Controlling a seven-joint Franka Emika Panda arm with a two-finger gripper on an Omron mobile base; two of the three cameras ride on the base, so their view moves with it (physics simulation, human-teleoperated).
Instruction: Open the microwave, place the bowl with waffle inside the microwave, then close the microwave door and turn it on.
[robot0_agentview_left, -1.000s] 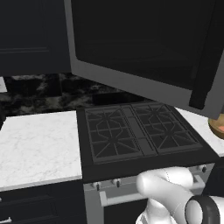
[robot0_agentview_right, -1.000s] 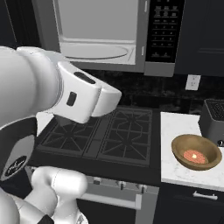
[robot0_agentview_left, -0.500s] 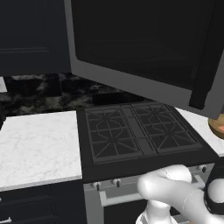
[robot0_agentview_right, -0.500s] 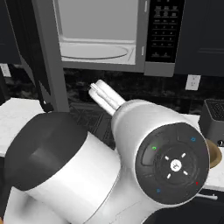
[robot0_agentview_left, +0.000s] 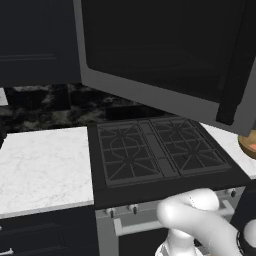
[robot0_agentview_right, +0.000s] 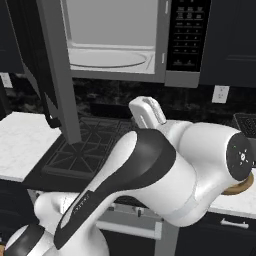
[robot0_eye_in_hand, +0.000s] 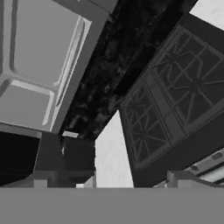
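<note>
Jaws (robot0_eye_in_hand: 109, 181): two tips apart w/ nothing between, aimed past the tabletop (robot0_eye_in_hand: 111, 153) toward the one stove (robot0_eye_in_hand: 175, 100). One microwave (robot0_agentview_right: 145, 42) above the stove, its one microwave door (robot0_agentview_left: 165, 55) swung wide open, cavity bare. One bowl (robot0_agentview_left: 248, 145) on tabletop right of stove; can't tell the waffle.

White arm (robot0_agentview_right: 165, 170) folded, elbow bent

I cannot read any text, brand or number here: the button panel (robot0_agentview_right: 186, 37) of the microwave (robot0_agentview_right: 145, 42) shows rows of small pale marks, but they are too small and blurred for me to read.
</note>
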